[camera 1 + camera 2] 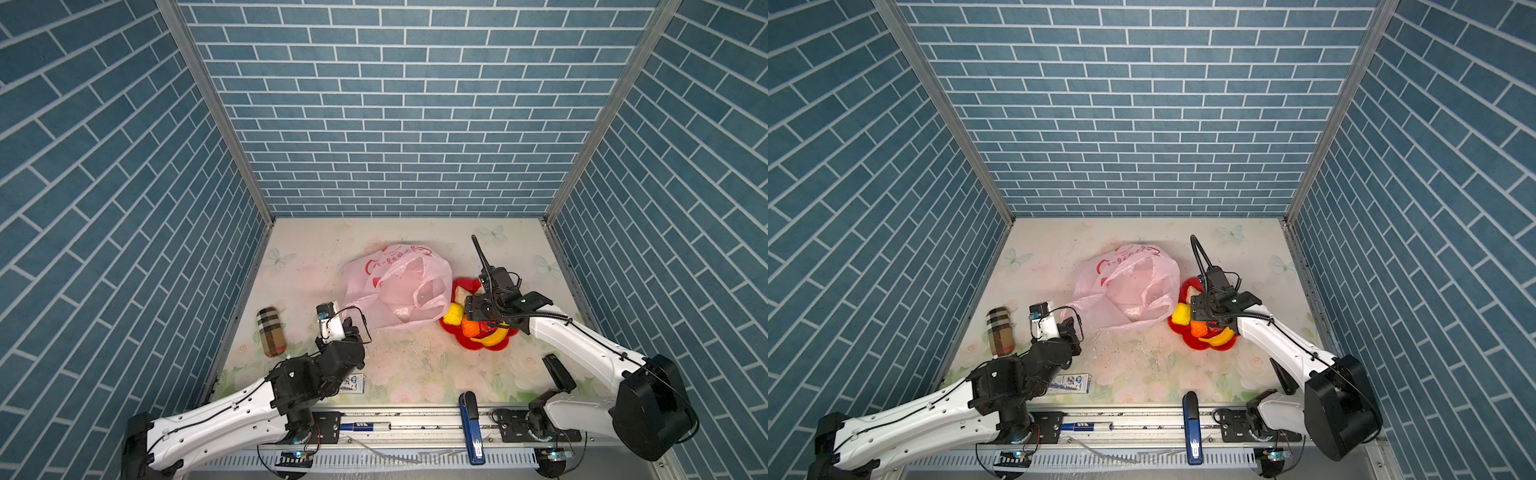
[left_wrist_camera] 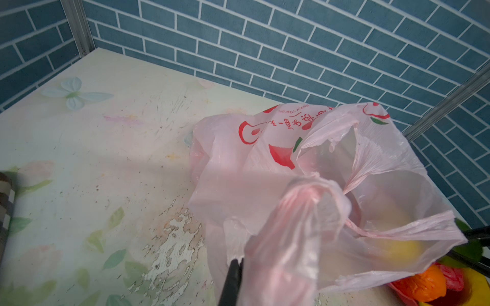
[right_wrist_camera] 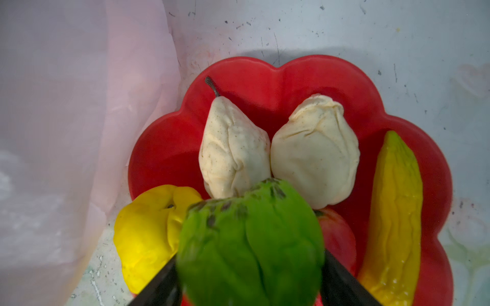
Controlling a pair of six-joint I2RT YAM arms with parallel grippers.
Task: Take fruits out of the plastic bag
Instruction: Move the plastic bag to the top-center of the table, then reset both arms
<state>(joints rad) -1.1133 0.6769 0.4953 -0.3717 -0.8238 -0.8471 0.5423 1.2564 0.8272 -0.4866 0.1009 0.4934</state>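
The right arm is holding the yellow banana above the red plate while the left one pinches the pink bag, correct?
Not the banana: the right gripper has the green fruit between its fingers above the red plate, as the right wrist view shows. The banana lies on the plate. The left gripper does pinch the plastic bag.

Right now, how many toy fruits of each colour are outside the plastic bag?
Beige: 2, stemmed pear and stemless pear
Yellow: 2, banana and lumpy fruit
Green: 1, green fruit between the right fingers
Red: 1, red fruit
Orange: 1, orange fruit
Total outside the plastic bag: 7
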